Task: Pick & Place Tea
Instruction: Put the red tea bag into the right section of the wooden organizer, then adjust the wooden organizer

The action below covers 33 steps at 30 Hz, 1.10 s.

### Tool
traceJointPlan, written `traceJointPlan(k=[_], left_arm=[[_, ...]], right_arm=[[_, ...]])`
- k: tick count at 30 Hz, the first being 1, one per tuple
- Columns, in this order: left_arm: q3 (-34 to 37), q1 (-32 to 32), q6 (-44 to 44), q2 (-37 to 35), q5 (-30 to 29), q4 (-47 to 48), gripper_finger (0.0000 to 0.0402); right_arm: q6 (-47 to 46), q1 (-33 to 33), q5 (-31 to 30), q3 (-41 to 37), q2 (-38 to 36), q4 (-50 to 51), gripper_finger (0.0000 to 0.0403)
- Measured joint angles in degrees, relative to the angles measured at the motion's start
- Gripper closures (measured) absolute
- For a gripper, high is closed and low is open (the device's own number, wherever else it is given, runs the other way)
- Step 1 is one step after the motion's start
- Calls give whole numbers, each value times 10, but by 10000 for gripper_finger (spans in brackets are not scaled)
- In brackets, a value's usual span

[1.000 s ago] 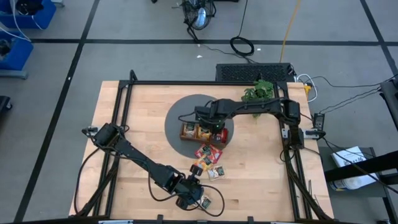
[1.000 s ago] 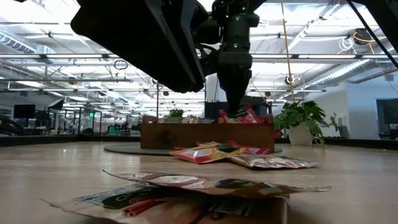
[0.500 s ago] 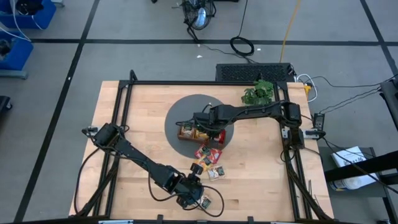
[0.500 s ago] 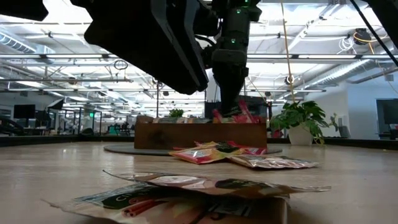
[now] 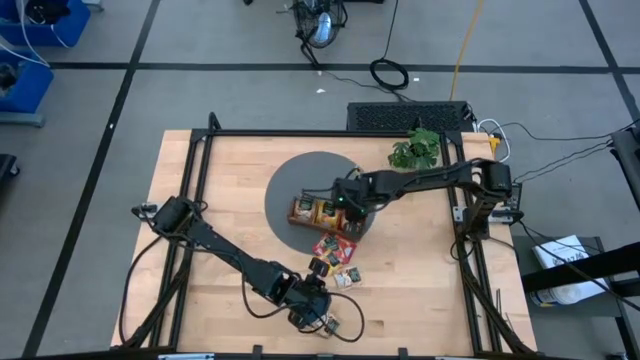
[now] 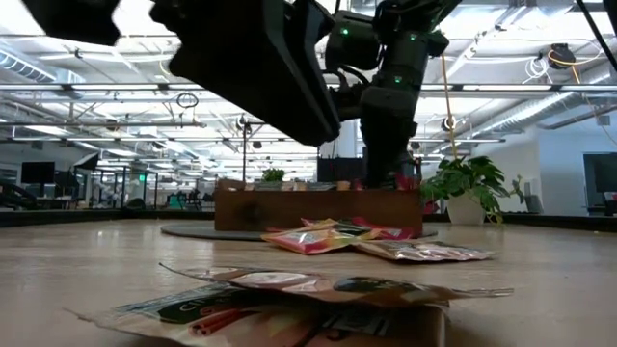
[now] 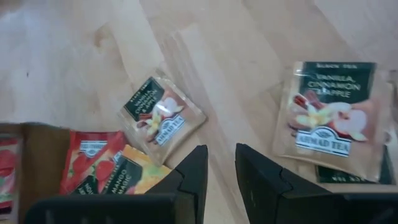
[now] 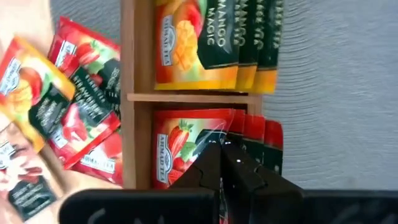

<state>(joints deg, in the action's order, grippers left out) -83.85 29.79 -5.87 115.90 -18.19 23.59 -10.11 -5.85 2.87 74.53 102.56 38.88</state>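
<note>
The right gripper (image 5: 347,203) hangs over the wooden tray (image 5: 300,217), which sits on the dark round mat (image 5: 290,180) in the middle of the bench; its fingers are pressed fully together with a red sachet between them, their tips just above the upright red sachets (image 8: 186,149) in one compartment, which suggests it is tidying or is about to let one go there. The neighbouring compartment holds a row of orange-yellow mango sachets (image 8: 205,43), standing on edge so more can slot in beside them. The rest of the tea lies flat in a loose cluster (image 5: 335,262) on the bare wood between the tray and the bench's near edge, some pieces overlapping. The left gripper (image 5: 313,308) hovers low close to the near edge, fingers parted a narrow way and holding nothing; below it lie a vanilla sachet (image 7: 161,112) and a vanilla-cinnamon sachet (image 7: 329,118), flat on the wood and hard to get a finger under. Room is tight there: the bench's near edge and frame rail are close, while the side toward the bench's left edge is open. If both arms converge near the tray, paths could cross.
</note>
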Motion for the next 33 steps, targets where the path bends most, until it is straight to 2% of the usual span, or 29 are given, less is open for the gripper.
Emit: traceJointPlan(k=[8, 18, 21, 25, 27, 31, 33], left_arm=[[0, -4, 14, 0, 0, 2, 314], [0, 4, 13, 0, 0, 6, 314], [0, 3, 13, 0, 0, 4, 314], [0, 3, 15, 0, -4, 8, 314], [0, 4, 16, 0, -36, 21, 314], [0, 15, 27, -8, -136, 80, 314], [0, 20, 46, -18, -155, 124, 314]], right_arm=[[20, 7, 6, -3, 0, -33, 390], [16, 4, 15, -3, -18, -26, 256], [16, 3, 13, -3, -42, -24, 229], [18, 6, 13, -3, -70, -21, 214], [21, 12, 1, -3, -87, -15, 213], [41, 40, -59, -7, -119, 14, 225], [47, 58, -79, -29, -140, 3, 236]])
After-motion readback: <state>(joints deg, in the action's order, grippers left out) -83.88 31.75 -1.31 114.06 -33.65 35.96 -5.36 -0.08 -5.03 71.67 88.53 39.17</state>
